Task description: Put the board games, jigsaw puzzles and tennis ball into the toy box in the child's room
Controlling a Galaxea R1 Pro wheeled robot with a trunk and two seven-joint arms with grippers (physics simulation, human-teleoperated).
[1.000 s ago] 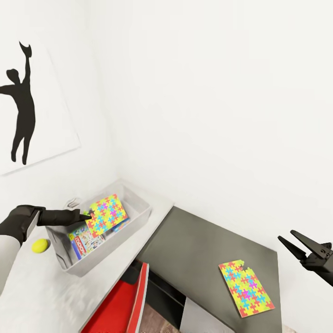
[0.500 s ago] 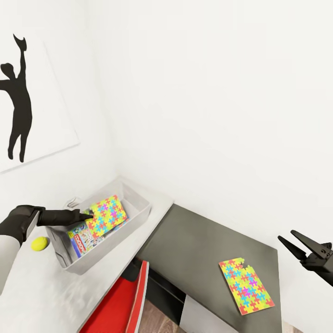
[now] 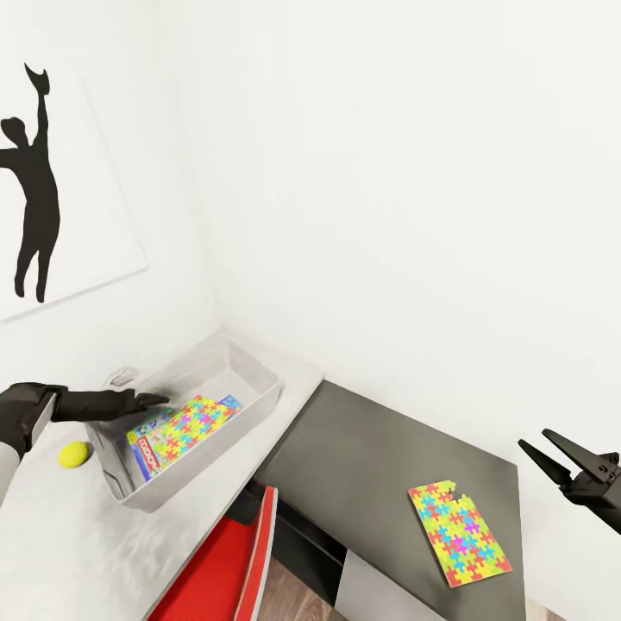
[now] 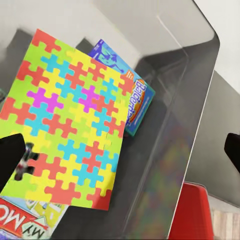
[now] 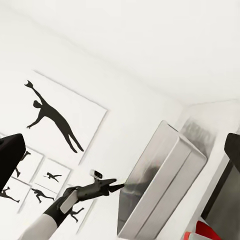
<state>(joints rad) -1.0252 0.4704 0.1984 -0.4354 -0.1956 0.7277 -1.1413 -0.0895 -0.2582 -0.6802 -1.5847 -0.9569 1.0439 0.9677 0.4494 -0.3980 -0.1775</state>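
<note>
On the pale tabletop, one jigsaw tops games in the toy box; the second jigsaw and the tennis ball remain out. Left hand empty, right hand wide.

One jigsaw puzzle flat atop board games in the toy box; second puzzle on the dark table section.

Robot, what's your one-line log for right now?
jigsaw puzzle: in toy box | left gripper: open | tennis ball, second jigsaw: outside
</note>
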